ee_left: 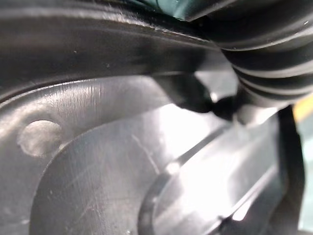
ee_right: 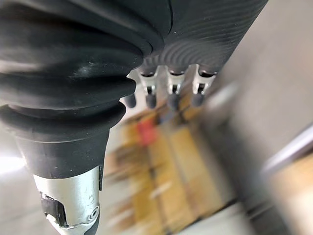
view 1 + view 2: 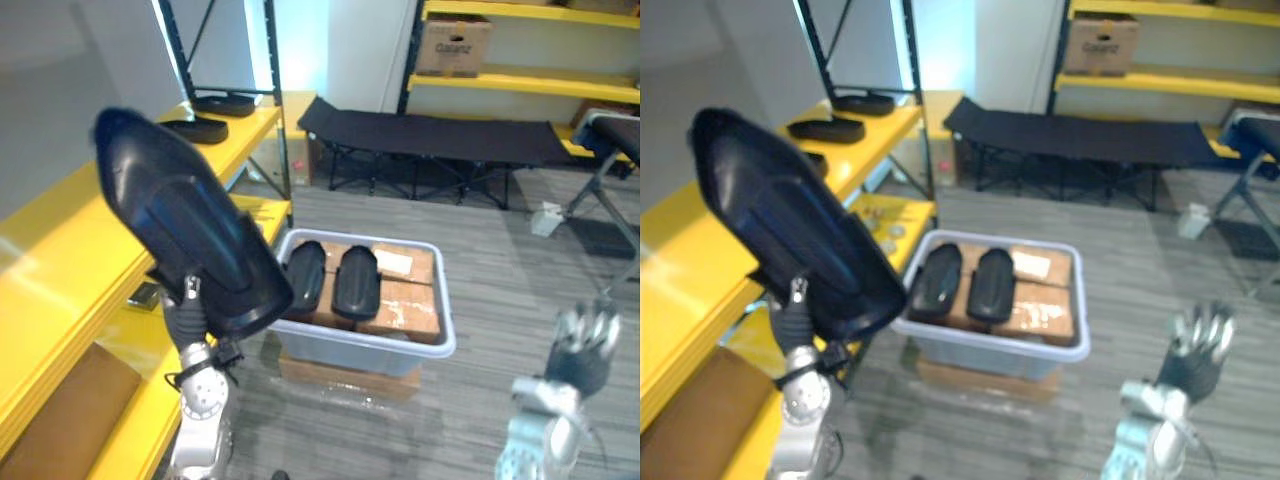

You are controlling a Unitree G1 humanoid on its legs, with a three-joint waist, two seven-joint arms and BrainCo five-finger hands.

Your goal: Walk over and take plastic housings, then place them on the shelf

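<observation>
**Housing up in left hand, at the shelf**

My left hand (image 3: 184,318) has one black plastic housing (image 3: 185,225) raised and tilted at the front edge of the yellow shelf (image 3: 55,260) on my left. The hand sits at the shell's lower edge, thumb in front and the other fingers hidden behind, so I cannot tell the grip. In the left wrist view the housing's glossy inner face is right against the cover. My right hand (image 3: 586,343) is low on the right over the grey plank floor (image 3: 500,270), released and carrying nothing.

Room:
- A grey bin (image 3: 372,348) is ahead on a flat cardboard base (image 3: 345,380), near the shelf's corner.
- Inside it, the left bin housing (image 3: 305,278) and right bin housing (image 3: 356,282) lie side by side on brown cartons (image 3: 405,308).
- More black housings (image 3: 195,130) lie on the shelf further along.
- A black folding cot (image 3: 430,135) is at the back.
- Behind it, a second yellow rack (image 3: 520,82) holds a cardboard box (image 3: 453,45).
</observation>
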